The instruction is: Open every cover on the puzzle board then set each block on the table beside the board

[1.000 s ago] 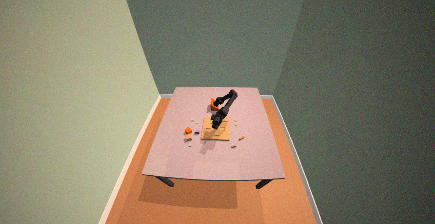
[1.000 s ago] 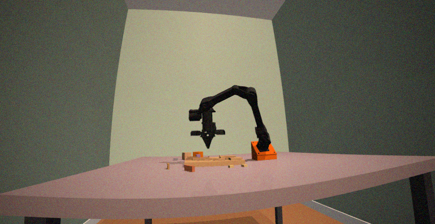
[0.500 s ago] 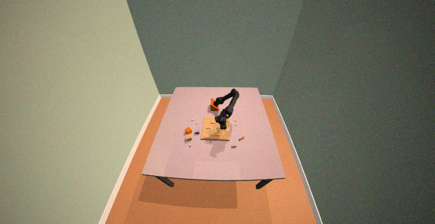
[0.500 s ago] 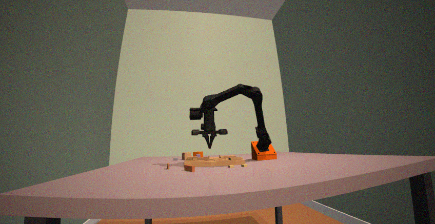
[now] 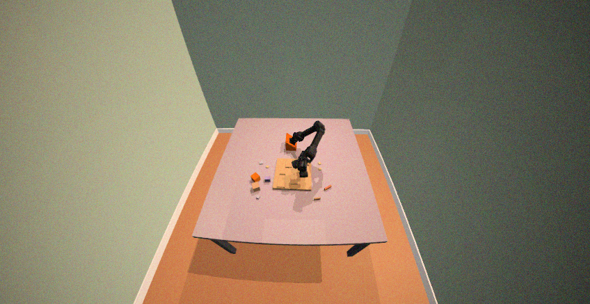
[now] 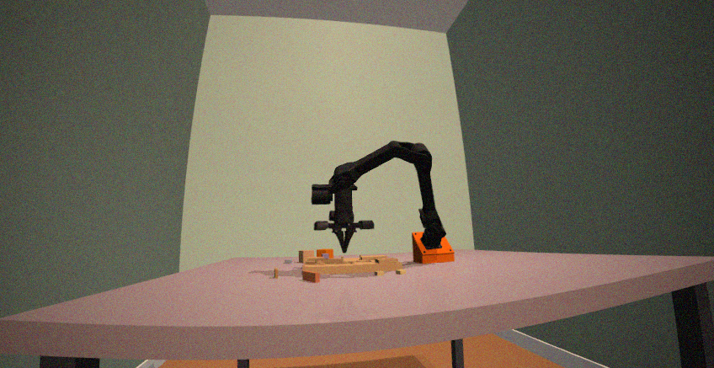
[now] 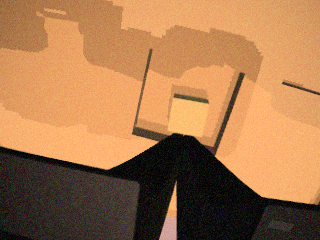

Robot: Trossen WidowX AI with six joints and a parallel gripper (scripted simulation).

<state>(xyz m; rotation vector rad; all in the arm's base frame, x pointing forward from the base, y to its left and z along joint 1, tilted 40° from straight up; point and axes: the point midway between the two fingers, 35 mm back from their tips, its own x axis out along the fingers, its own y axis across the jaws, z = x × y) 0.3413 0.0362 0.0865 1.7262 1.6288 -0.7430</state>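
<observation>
The wooden puzzle board (image 5: pixel 277 181) (image 6: pixel 350 268) (image 7: pixel 45 107) lies flat on the table. My gripper (image 6: pixel 343 251) (image 7: pixel 181 144) is shut and empty, pointing down a little above the board; the hand hides its fingertips in the top view. In the wrist view a small pale yellow square piece (image 7: pixel 188 117) with a dark green edge lies just beyond the fingertips, between dark lines on the board. I cannot tell whether it is a block or a knob. Much of the board is under the hand or in shadow, so the covers' states are unclear.
Left of the board in the top view are an orange cube (image 5: pixel 255 177), a tan block (image 5: pixel 255 186) and a purple block (image 5: pixel 267 179). A reddish bar (image 5: pixel 327 187) (image 6: pixel 310 276) and a brown bar (image 5: pixel 316 198) (image 6: pixel 275 273) lie to the right, with small yellow pieces further back.
</observation>
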